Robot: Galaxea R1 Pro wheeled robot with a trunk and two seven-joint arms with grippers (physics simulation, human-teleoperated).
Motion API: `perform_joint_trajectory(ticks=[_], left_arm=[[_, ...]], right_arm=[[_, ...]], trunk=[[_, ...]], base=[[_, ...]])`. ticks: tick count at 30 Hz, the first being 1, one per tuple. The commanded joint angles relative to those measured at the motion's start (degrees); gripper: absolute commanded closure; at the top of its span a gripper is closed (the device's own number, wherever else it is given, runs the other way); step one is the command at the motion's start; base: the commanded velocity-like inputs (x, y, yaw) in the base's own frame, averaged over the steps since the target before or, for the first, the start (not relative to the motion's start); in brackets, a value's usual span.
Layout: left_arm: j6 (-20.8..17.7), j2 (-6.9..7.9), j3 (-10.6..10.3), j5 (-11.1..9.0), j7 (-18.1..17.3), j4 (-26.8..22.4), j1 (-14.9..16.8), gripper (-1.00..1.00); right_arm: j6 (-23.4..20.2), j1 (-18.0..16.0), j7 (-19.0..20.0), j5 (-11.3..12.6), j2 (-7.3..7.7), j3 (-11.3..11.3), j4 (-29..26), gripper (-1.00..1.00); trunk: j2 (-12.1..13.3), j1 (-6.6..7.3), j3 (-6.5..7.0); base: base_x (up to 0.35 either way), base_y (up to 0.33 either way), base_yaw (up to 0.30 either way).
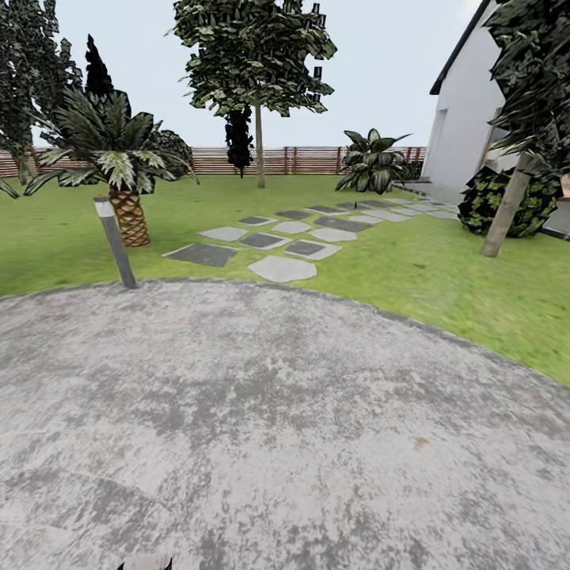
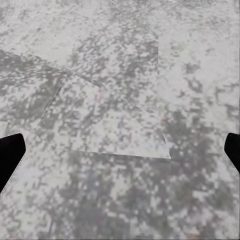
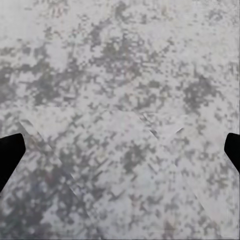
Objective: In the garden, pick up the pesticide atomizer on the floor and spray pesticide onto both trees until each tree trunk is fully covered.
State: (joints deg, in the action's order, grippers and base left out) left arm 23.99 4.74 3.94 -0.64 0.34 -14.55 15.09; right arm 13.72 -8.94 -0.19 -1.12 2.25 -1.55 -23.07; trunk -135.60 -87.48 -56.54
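Two pincers, left pincer and right pincer, spread wide, nothing held, above grey paving; atomizer unsighted: lawn to be approached, scanned slowly.

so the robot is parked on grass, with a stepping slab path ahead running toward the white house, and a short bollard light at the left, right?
Not quite. In the head view the robot stands on mottled grey paving, not grass; the lawn begins beyond its curved edge. The stepping slabs, white house and bollard light are as you say.

Green lawn with grey stepping slabs, a brown slat fence behind, and a leaning tree trunk at right.
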Motion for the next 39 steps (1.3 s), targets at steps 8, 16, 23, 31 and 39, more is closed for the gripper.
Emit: perform_joint_trajectory(ticks=[8, 16, 23, 31, 39], left_arm=[[0.2, -0.03, 0.1, 0.0, 0.0, 0.1, 0.0, -1.00], [0.2, -0.05, 0.1, -0.1, 0.0, 0.0, 0.0, -1.00], [0.2, -0.02, 0.1, -0.1, 0.0, -0.1, 0.0, -1.00], [0.2, 0.00, 0.1, -0.1, 0.0, -0.2, 0.0, -1.00], [0.2, -0.07, 0.0, -0.1, 0.0, -0.1, 0.0, -1.00]], right_arm=[[0.2, 0.0, 0.0, -0.1, 0.03, -0.2, 0.0, -1.00], [0.2, 0.0, 0.0, -0.1, 0.02, 0.0, 0.0, -1.00], [0.2, 0.0, -0.1, -0.1, 0.03, 0.1, 0.0, -1.00], [0.2, 0.0, -0.1, 0.0, 0.03, 0.1, -0.1, -1.00], [0.2, 0.0, -0.1, 0.0, 0.03, 0.1, 0.0, -1.00]], trunk=[[0.0, -0.02, -0.05], [0.0, -0.02, -0.05], [0.0, -0.02, -0.05], [0.0, -0.02, -0.05], [0.0, -0.02, -0.05]], base=[[0.340, 0.000, 0.000], [0.339, 0.000, 0.000], [0.339, 0.000, 0.000], [0.339, 0.000, 0.000], [0.339, 0.000, 0.000]])
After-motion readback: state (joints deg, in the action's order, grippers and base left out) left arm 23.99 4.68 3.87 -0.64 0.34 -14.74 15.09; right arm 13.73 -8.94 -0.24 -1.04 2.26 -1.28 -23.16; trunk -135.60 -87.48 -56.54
